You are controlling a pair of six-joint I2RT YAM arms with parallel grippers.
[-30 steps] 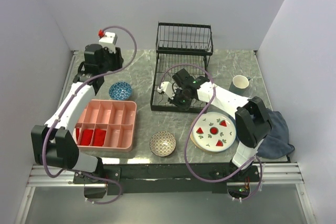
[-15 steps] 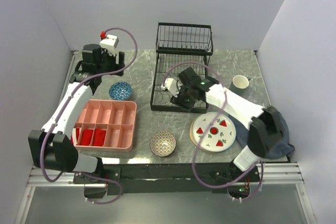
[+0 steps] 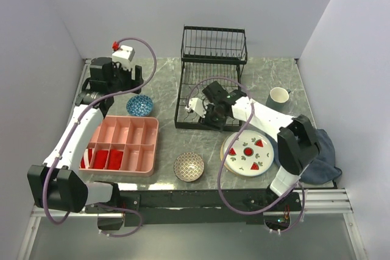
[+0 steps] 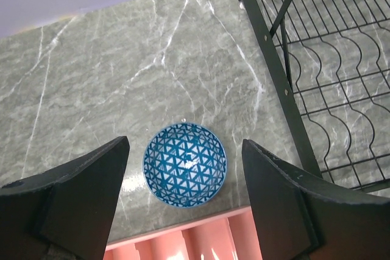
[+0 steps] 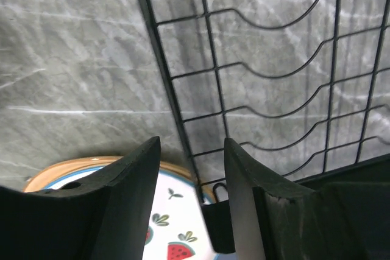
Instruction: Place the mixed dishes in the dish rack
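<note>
Pickup step, none loaded: left gripper (image 4: 183,193) spread wide, empty, above blue bowl (image 4: 184,164) left of rack (image 3: 210,80); right gripper (image 5: 190,168) parted, empty, over rack's edge by watermelon plate (image 3: 247,153); next, lower and pinch bowl's rim.

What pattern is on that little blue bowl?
White triangles on blue, covering the small blue bowl; clearest in the left wrist view.
</note>
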